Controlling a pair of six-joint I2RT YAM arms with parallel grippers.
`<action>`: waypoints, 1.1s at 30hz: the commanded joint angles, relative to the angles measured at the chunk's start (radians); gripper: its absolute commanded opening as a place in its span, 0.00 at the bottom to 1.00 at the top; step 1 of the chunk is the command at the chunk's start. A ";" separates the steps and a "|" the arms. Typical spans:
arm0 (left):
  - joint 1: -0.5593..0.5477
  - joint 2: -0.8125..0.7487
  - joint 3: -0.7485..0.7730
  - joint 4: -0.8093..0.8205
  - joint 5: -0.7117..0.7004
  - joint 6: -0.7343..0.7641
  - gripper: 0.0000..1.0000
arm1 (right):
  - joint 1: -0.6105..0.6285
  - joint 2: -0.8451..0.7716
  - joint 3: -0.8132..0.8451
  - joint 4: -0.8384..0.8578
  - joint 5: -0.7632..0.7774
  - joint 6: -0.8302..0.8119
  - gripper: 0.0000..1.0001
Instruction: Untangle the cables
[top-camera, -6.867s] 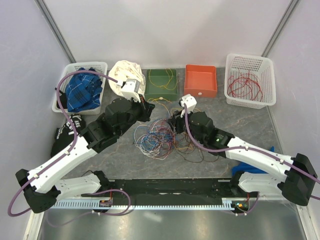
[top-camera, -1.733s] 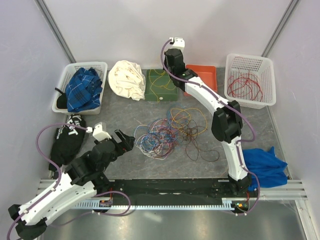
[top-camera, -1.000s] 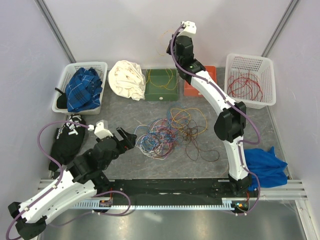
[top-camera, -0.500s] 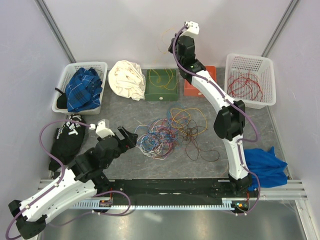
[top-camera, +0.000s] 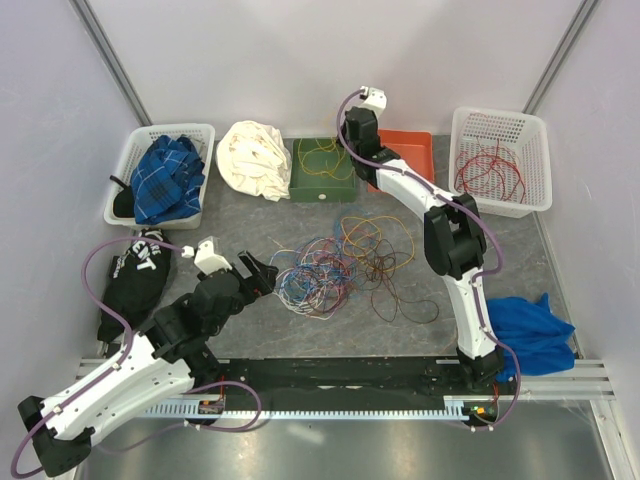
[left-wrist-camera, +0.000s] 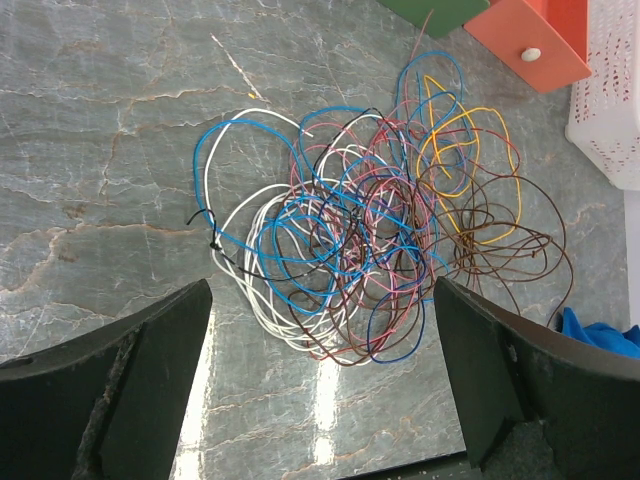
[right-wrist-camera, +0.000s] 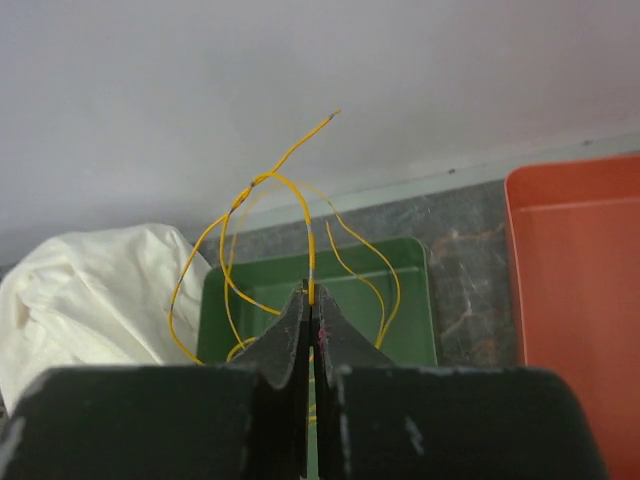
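The cables (top-camera: 335, 268) lie as a knotted heap of blue, white, pink, brown and yellow strands mid-table, and fill the left wrist view (left-wrist-camera: 350, 240). My left gripper (top-camera: 260, 274) hovers just left of the heap, open, with nothing between its fingers (left-wrist-camera: 320, 292). My right gripper (top-camera: 348, 140) is at the back, above the green tray (top-camera: 325, 172). It is shut on one yellow cable (right-wrist-camera: 311, 245), which loops up from the tips (right-wrist-camera: 312, 300) and hangs over the green tray (right-wrist-camera: 400, 290).
At the back stand a white basket of red wires (top-camera: 500, 160), an orange bin (top-camera: 405, 160), a white cloth (top-camera: 255, 160) and a basket with plaid cloth (top-camera: 160, 180). A black bag (top-camera: 135, 275) lies left, a blue cloth (top-camera: 525, 330) right.
My right gripper has come down from high against the wall toward the green tray, the yellow cable still in it. My left gripper has crept a little closer to the heap.
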 joint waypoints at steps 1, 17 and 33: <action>0.003 0.000 -0.007 0.047 -0.003 -0.024 1.00 | 0.012 -0.022 -0.091 0.044 -0.015 0.026 0.00; 0.001 -0.001 -0.002 0.051 0.032 -0.025 1.00 | 0.151 -0.193 -0.230 -0.124 0.127 -0.121 0.78; 0.000 0.173 0.004 0.133 0.101 -0.059 1.00 | 0.295 -0.856 -0.957 -0.054 0.025 -0.014 0.87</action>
